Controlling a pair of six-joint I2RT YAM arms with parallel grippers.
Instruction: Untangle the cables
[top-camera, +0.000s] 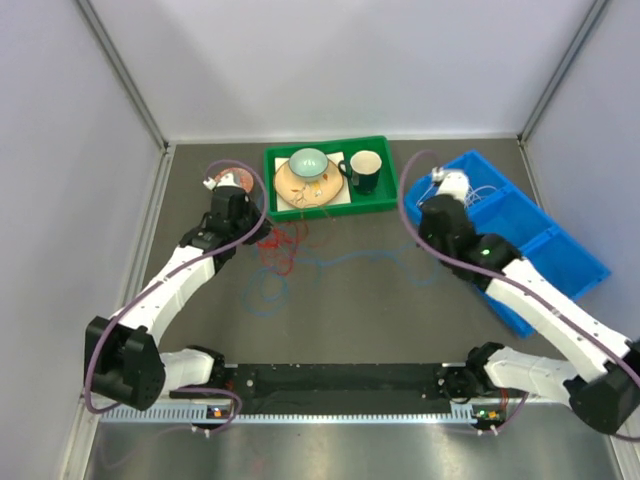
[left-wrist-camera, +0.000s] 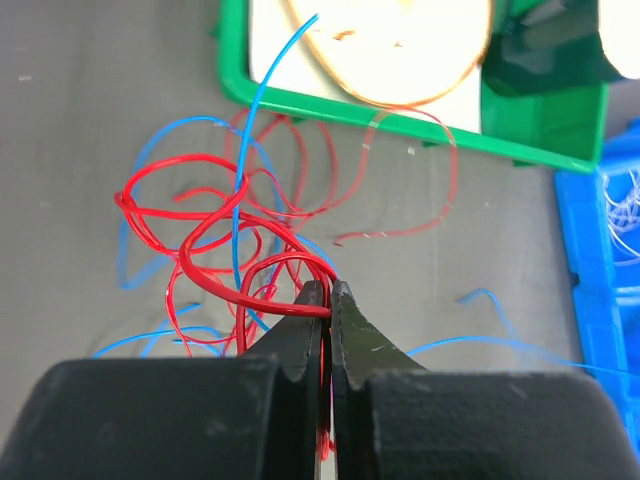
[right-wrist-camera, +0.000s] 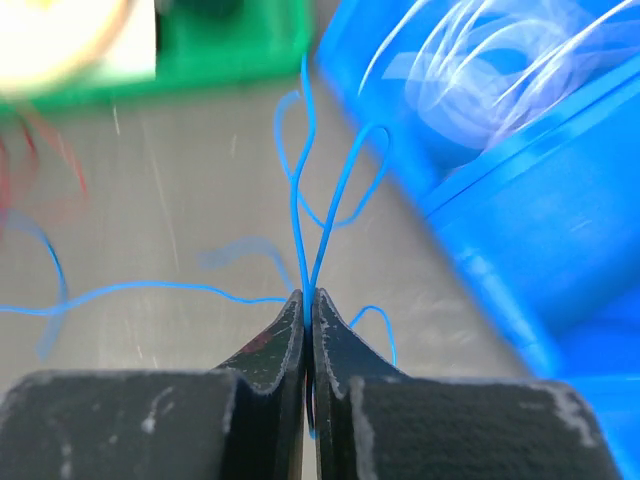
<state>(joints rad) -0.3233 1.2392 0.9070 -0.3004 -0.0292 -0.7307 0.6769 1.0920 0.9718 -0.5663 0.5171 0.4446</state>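
Cables of three colours lie in front of you: a thin red wire, a thin blue wire and a thin white wire. Your left gripper is clamped on the red wire, which runs between its closed fingers and rises in loose loops just ahead of them, above the dark grey table. Blue strands thread through those red loops, so the two are tangled there, near the front rim of the green plastic tray.

Your right gripper is pinched tight on the blue wire. Two strands rise from its fingertips in narrow loops, and another trails away to the left over the table. The white wire lies coiled inside the blue plastic bin, just right of that gripper.

From above, you can see the red tangle beside the left gripper and the blue wire stretched across the table between both arms. The tray holds a pale green bowl on a tan round plate, and a dark green mug.
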